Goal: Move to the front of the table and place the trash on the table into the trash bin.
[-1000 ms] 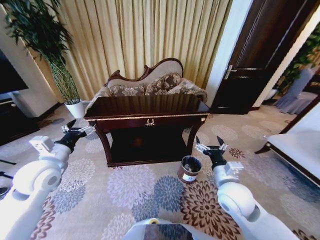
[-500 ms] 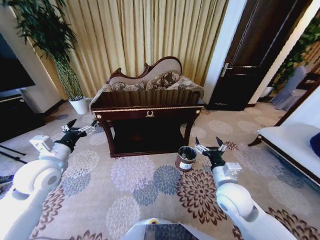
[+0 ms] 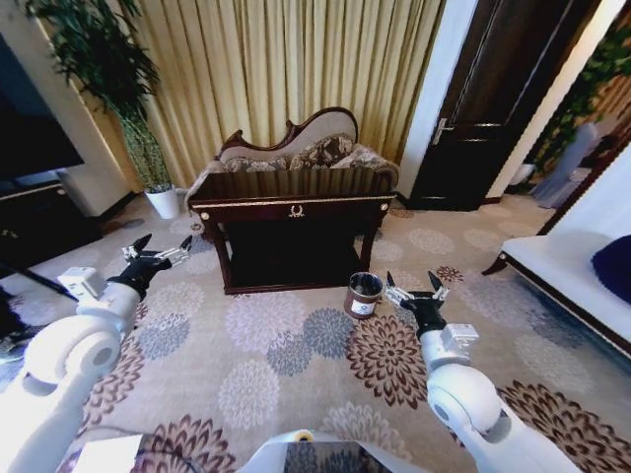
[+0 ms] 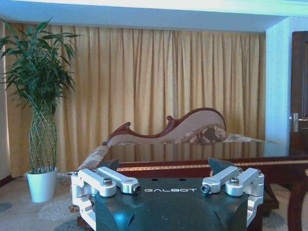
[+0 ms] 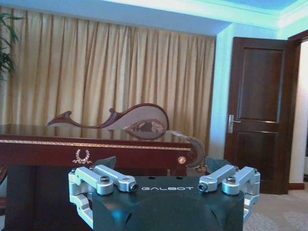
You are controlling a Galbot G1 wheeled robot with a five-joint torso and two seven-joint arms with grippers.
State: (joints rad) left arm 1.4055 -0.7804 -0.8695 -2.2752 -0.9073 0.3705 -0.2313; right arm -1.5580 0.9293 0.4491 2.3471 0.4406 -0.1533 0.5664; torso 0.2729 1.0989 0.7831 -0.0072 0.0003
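The dark wooden table (image 3: 296,211) with a gold wreath emblem stands ahead of me in the head view, and its edge also shows as the table (image 4: 183,166) and the table (image 5: 96,144) in the wrist views. From this low angle the trash on its top is out of view. The small brown trash bin (image 3: 363,295) sits on the carpet by the table's front right leg. My left gripper (image 3: 164,244) hovers open, left of the table. My right gripper (image 3: 411,284) is open just right of the bin. Nothing sits between the fingers of the left gripper (image 4: 163,166) or the right gripper (image 5: 159,163).
A carved chaise sofa (image 3: 296,153) stands behind the table against gold curtains. A tall plant in a white pot (image 3: 164,202) is at the left, near a dark cabinet (image 3: 39,222). A dark door (image 3: 493,108) and a white bench (image 3: 577,281) are at the right. Flowered carpet lies between me and the table.
The whole head view has shifted, so the camera has moved: the table and bin now look smaller and farther. Both arms hold the same open pose.
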